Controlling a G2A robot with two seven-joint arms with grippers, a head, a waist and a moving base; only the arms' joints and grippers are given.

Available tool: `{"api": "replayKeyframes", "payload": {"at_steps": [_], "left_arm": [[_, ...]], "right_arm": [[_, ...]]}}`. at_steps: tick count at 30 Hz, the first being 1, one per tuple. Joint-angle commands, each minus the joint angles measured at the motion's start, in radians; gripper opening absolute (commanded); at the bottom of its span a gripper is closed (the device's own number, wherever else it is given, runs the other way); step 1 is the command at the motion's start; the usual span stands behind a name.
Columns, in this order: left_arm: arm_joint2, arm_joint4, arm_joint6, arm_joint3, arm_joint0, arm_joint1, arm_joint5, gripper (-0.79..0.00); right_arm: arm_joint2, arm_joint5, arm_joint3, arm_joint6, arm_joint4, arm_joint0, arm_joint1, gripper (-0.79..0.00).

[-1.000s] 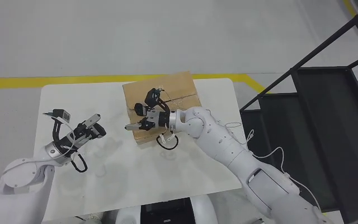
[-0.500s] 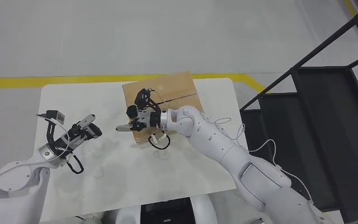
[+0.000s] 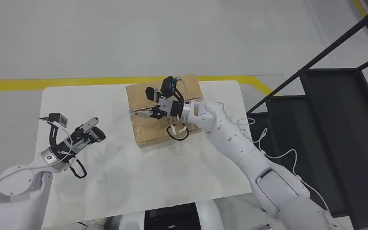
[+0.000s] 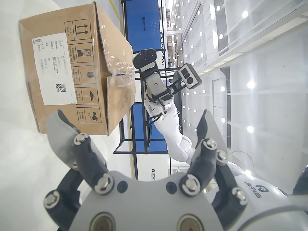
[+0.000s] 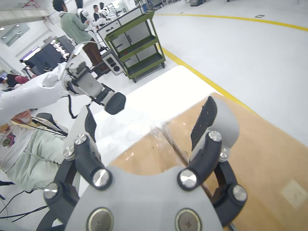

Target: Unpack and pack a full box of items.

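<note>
Cardboard box (image 3: 146, 131) taped shut (contents hidden); right claw (image 5: 149, 111) wide above it, left claw (image 4: 130, 121) wide.

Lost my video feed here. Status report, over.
Left tool open, empty, apart from box. Right tool open, above the box. Box taped shut, nothing on it.

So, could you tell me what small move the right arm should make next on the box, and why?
Probably lower the right gripper onto the taped seam. The cardboard box is shut, its flaps sealed with clear tape, and the open gripper hovers just above that seam. The left gripper is open, apart from the box.
</note>
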Motion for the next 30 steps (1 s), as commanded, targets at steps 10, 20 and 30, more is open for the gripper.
{"api": "replayKeyframes", "payload": {"at_steps": [10, 20, 30], "left_arm": [[0.012, 0.006, 0.000, 0.005, -0.009, -0.001, 0.008, 0.000], [0.008, 0.009, 0.007, 0.005, -0.005, -0.002, 0.010, 0.000], [0.015, 0.008, 0.006, 0.008, -0.005, -0.003, 0.009, 0.000]], "right_arm": [[0.103, 0.049, -0.111, 0.192, 0.107, -0.127, 0.050, 0.000], [0.226, 0.029, -0.196, 0.188, 0.146, -0.199, 0.090, 0.000], [0.307, 0.073, -0.301, 0.277, 0.171, -0.326, 0.128, 0.000]]}}
